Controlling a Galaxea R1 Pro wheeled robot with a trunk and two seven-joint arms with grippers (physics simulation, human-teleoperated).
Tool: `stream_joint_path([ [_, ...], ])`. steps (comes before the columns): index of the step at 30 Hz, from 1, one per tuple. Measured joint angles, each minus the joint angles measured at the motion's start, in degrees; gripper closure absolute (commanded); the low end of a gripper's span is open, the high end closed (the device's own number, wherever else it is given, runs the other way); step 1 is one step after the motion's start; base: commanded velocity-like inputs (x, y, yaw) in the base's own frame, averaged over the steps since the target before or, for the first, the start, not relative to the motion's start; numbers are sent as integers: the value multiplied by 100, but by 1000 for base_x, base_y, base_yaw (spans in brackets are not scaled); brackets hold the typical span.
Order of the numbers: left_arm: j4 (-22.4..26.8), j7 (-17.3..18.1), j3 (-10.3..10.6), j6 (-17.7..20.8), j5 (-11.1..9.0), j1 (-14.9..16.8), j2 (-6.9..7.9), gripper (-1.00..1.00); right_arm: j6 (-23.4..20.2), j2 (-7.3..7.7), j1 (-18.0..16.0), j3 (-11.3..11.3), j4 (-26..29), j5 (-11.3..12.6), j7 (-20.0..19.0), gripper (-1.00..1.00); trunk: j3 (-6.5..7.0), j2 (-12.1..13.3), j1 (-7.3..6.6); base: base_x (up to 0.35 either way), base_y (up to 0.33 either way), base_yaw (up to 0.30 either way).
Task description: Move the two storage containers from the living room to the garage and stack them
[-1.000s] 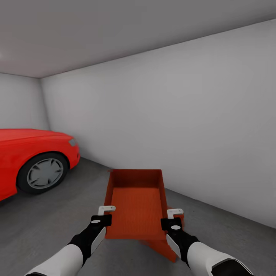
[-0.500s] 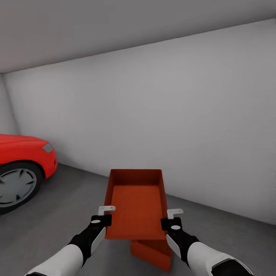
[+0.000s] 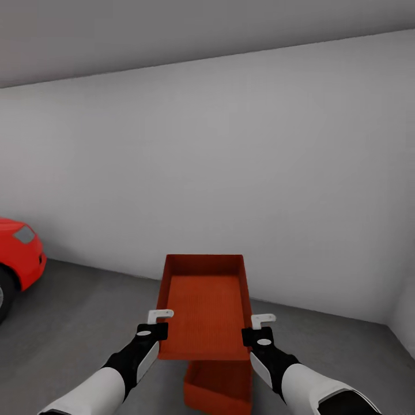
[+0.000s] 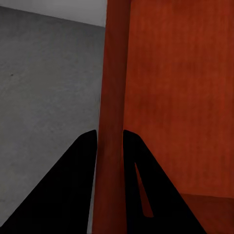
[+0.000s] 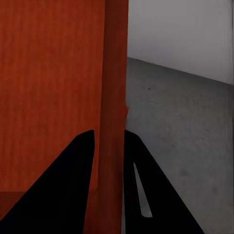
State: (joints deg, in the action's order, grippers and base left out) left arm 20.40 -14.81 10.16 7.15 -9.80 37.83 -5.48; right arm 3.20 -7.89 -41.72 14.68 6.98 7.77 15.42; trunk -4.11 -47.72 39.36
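**Holding one container over the other in the garage**

I've got the upper storage container (image 3: 206, 305) carried in both grippers, out at 12 o'clock from my trunk, open top up. Left gripper (image 3: 154, 324) is clamped on its left side wall near the near corner; in the left wrist view the two fingers (image 4: 73, 185) sit either side of that wall, closed onto it. Right gripper (image 3: 259, 327) does the same on the right wall, fingers (image 5: 68, 185) pinching the rim. The second storage container (image 3: 219, 387) sits low on the grey concrete floor (image 3: 75, 323), under the near end of the held one, toward 6 o'clock. White wall (image 3: 230, 173) ahead. Red car (image 3: 17, 253) nose at 9 o'clock.
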Motion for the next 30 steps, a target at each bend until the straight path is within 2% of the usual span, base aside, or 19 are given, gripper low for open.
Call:
stream_joint_path([
  [24,11,-8,43,17,-40,0,9,100,-7,-2,0,-5,0,0,0,100,0,0,0,306,194,-288],
  [30,54,12,-19,70,50,-1,9,100,-2,-10,-1,-32,-1,-1,1,100,0,0,1,246,153,-288],
])
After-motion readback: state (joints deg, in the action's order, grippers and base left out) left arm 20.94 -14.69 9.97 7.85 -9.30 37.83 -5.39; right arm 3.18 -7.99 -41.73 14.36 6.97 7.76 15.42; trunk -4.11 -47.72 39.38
